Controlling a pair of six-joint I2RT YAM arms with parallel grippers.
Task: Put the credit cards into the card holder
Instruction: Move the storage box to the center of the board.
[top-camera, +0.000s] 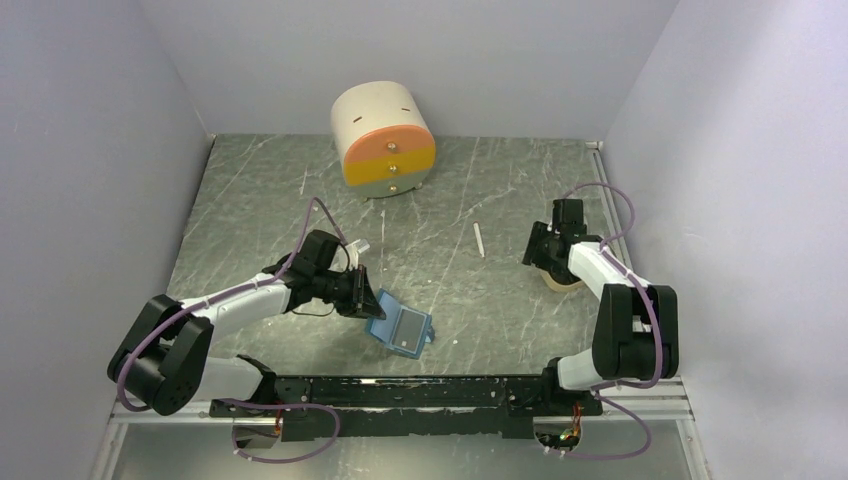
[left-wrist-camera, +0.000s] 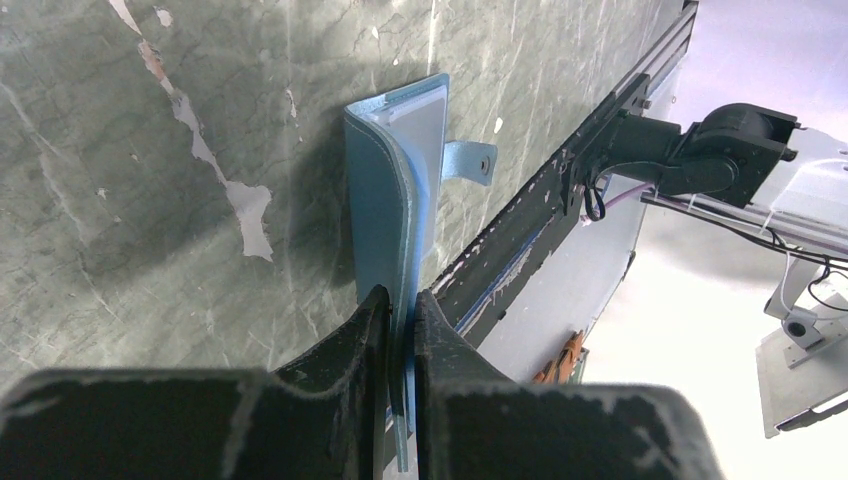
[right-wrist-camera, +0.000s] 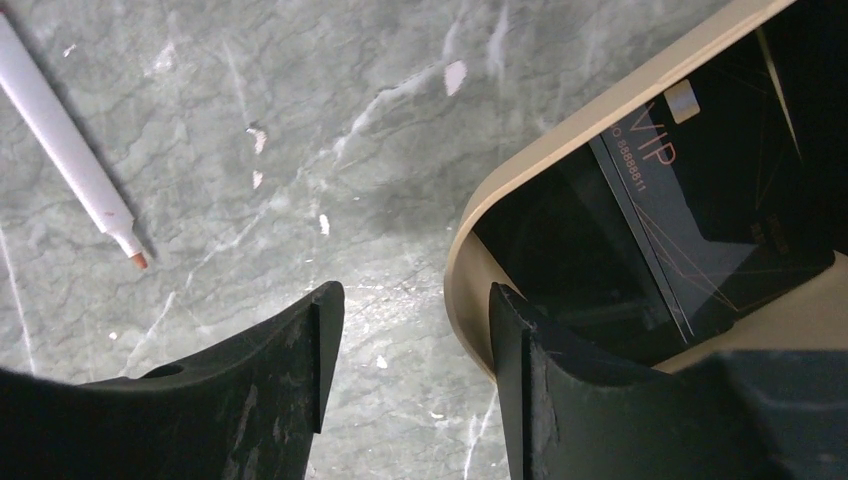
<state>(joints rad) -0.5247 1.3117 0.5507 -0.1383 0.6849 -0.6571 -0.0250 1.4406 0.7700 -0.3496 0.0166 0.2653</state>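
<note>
The blue card holder (top-camera: 400, 327) lies open at the table's front centre. My left gripper (top-camera: 365, 293) is shut on its left flap. In the left wrist view the flap (left-wrist-camera: 395, 180) stands on edge between my fingertips (left-wrist-camera: 401, 312), with its strap (left-wrist-camera: 468, 160) sticking out. A black credit card (right-wrist-camera: 715, 215) marked VIP lies in the beige tray (right-wrist-camera: 470, 260). My right gripper (right-wrist-camera: 408, 310) is open, its right finger (right-wrist-camera: 520, 340) over the tray's rim and its left finger over the table. In the top view the right gripper (top-camera: 543, 250) covers most of the tray (top-camera: 562, 281).
A white pen (top-camera: 480, 240) lies on the green marbled table between the arms; it also shows in the right wrist view (right-wrist-camera: 65, 150). A cream drum-shaped drawer unit (top-camera: 384, 138) with an orange front stands at the back. The black rail (top-camera: 420, 390) runs along the near edge.
</note>
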